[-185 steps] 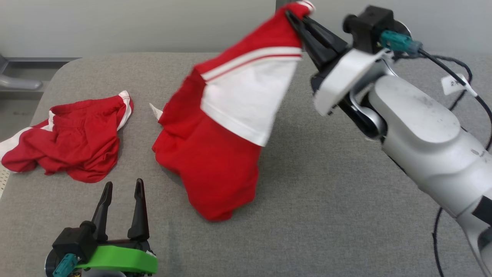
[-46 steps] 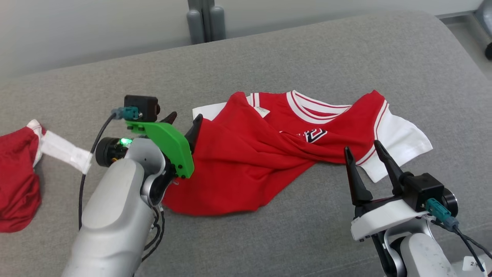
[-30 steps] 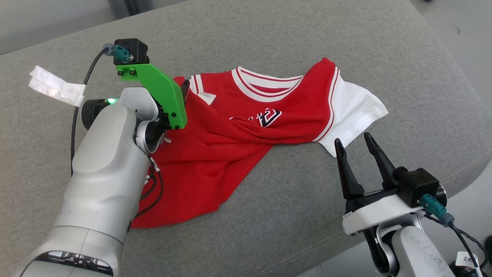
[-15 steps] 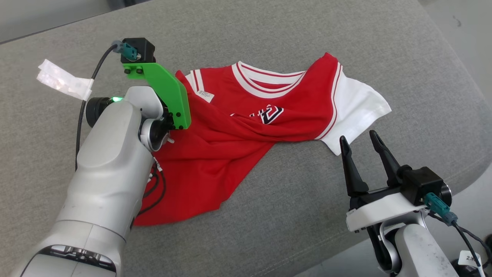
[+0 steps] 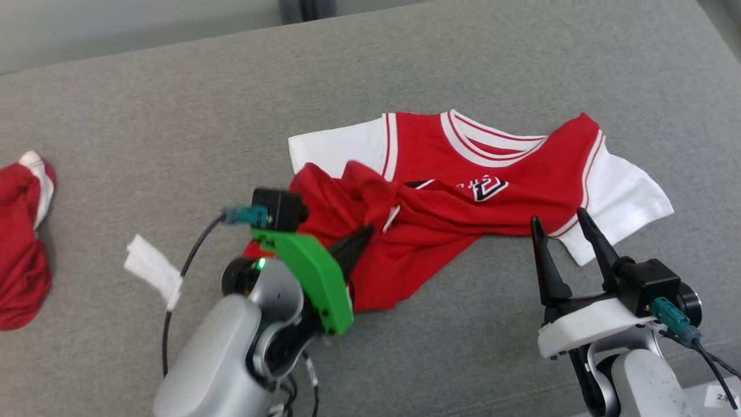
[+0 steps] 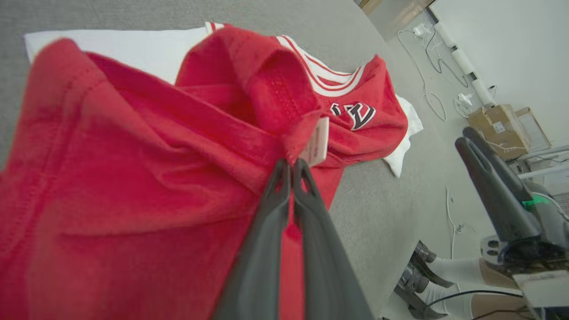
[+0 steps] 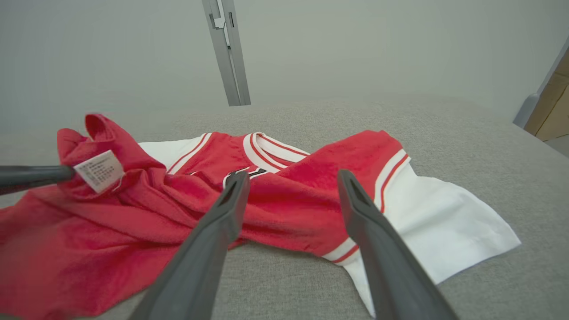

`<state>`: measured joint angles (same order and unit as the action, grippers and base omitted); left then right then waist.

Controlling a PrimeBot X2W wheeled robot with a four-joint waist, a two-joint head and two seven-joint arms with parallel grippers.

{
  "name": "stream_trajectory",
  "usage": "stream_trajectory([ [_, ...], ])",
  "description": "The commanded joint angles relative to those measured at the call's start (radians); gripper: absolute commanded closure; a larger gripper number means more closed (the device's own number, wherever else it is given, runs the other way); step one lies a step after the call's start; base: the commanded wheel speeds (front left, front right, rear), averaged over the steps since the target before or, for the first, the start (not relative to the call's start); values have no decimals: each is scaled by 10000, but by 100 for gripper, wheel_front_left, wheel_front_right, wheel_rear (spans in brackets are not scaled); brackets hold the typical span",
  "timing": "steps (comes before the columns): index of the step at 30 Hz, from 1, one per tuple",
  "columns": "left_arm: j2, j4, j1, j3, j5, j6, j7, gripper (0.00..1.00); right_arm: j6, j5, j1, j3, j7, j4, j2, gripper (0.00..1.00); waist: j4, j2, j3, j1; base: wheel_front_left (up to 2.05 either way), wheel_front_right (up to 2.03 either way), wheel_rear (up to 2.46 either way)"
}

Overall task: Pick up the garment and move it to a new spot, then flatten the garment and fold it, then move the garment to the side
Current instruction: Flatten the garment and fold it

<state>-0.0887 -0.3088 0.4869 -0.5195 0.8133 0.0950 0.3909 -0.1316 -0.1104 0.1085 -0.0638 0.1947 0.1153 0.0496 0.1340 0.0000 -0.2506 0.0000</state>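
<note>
The garment (image 5: 463,191) is a red jersey with white sleeves and a striped collar, lying crumpled on the grey table (image 5: 173,116). My left gripper (image 5: 365,234) is shut on a raised red fold of it beside a small white care label (image 6: 318,142); in the left wrist view the fingertips (image 6: 291,166) pinch the cloth (image 6: 133,178). My right gripper (image 5: 564,223) stands open near the right white sleeve (image 5: 631,197), just short of the hem. Its two fingers (image 7: 222,213) straddle the red cloth (image 7: 289,195) in the right wrist view, apart from it.
A second red and white garment (image 5: 23,243) lies heaped at the table's far left. A white tag (image 5: 153,269) hangs on my left arm's cable. The table's rounded edge falls away at the right, with cables and cardboard boxes (image 6: 502,129) on the floor beyond.
My left gripper has shut on the jersey's left side and pulled that fold up and toward me. The left white sleeve now shows. The head camera has shifted; the right gripper stays open.
</note>
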Motion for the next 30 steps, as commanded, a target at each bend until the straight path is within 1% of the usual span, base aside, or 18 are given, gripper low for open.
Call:
stream_trajectory([
  [1, -395, 932, -925, 13, 172, -290, 197, 100, 17, 64, -109, -10, -67, -106, 17, 0, -1103, 0, 691, 0, 0, 0, 0],
  [5, -1090, 3170, -2956, -25, 284, -1191, 694, 100, 17, 64, -238, -3, -232, -257, 20, 0, -1544, 0, 896, 0, 0, 0, 0],
  [8, -1431, 4120, -3943, -51, 346, -1764, 995, 100, 17, 41, -270, -42, -315, -296, 19, 0, -1727, 0, 996, 0, 0, 0, 0],
  [9, -1522, 4353, -4214, -41, 287, -1969, 1047, 65, 17, 23, -282, -41, -329, -307, 20, 0, -1775, 0, 1028, 0, 0, 0, 0],
  [10, -1555, 4506, -4380, -6, 222, -2116, 1041, 0, 17, 8, -288, -56, -339, -318, 19, 0, -1798, 0, 1046, 0, 0, 0, 0],
  [13, -1608, 4952, -4795, 175, 267, -2515, 981, 0, 17, -10, -348, -58, -406, -338, 20, 0, -1855, 0, 1109, 0, 0, 0, 0],
  [17, -1676, 5655, -4902, 687, 528, -2908, 979, 0, 17, -7, -333, -116, -416, -364, 19, 0, -1808, 0, 1174, 0, 0, 0, 0],
  [19, -1933, 5851, -4671, 1065, 306, -3121, 857, 0, 17, -24, -345, -132, -418, -380, 19, 0, -1764, 0, 1192, 0, 0, 0, 0],
  [21, -1966, 5748, -4332, 1294, 182, -3209, 717, 0, 17, -48, -367, -140, -409, -386, 17, 0, -1713, 0, 1185, 0, 0, 0, 0],
  [23, -2051, 5182, -3987, 1484, -6, -3219, 577, 0, 17, -75, -353, -176, -405, -390, 19, 0, -1621, 0, 1157, 0, 0, 0, 0],
  [25, -2122, 4257, -3567, 1460, -219, -3130, 479, 0, 17, -75, -264, -201, -402, -387, 19, 0, -1504, 0, 1103, 0, 0, 0, 0],
  [27, -2091, 3189, -3075, 1317, -457, -2976, 439, 0, 17, -80, -163, -245, -388, -385, 17, 0, -1370, 0, 1040, 0, 0, 0, 0],
  [30, -1835, 1716, -2500, 1096, -398, -2677, 473, 0, 17, -79, -44, -327, -364, -364, 19, 0, -1118, 0, 961, 0, 0, 0, 0],
])
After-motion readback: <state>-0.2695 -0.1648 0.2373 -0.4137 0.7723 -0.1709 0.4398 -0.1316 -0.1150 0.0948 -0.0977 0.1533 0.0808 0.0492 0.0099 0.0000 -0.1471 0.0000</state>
